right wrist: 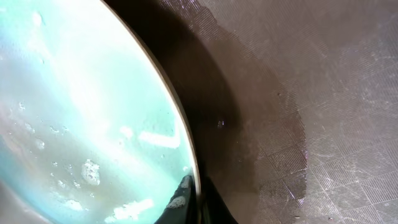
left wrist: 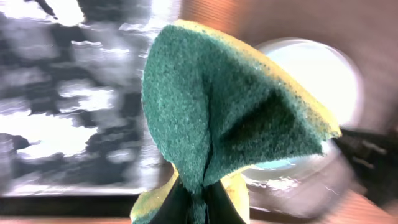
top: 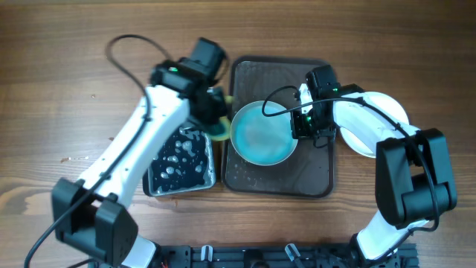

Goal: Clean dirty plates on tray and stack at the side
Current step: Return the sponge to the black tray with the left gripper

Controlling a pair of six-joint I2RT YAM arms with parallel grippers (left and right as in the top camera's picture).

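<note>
A teal plate (top: 262,134) with soap suds sits over the dark brown tray (top: 318,175). My right gripper (top: 301,123) is shut on the plate's right rim; in the right wrist view its fingers (right wrist: 198,202) pinch the rim of the plate (right wrist: 74,112). My left gripper (top: 212,112) is shut on a green and yellow sponge (top: 220,131) at the plate's left edge. In the left wrist view the folded sponge (left wrist: 217,118) fills the frame, with the plate (left wrist: 317,74) behind it. White plates (top: 368,126) are stacked right of the tray.
A metal pan of soapy water (top: 181,160) stands left of the tray; it also shows blurred in the left wrist view (left wrist: 68,112). The wet tray floor (right wrist: 311,106) lies beneath the lifted plate rim. Wooden table (top: 59,89) surrounds everything.
</note>
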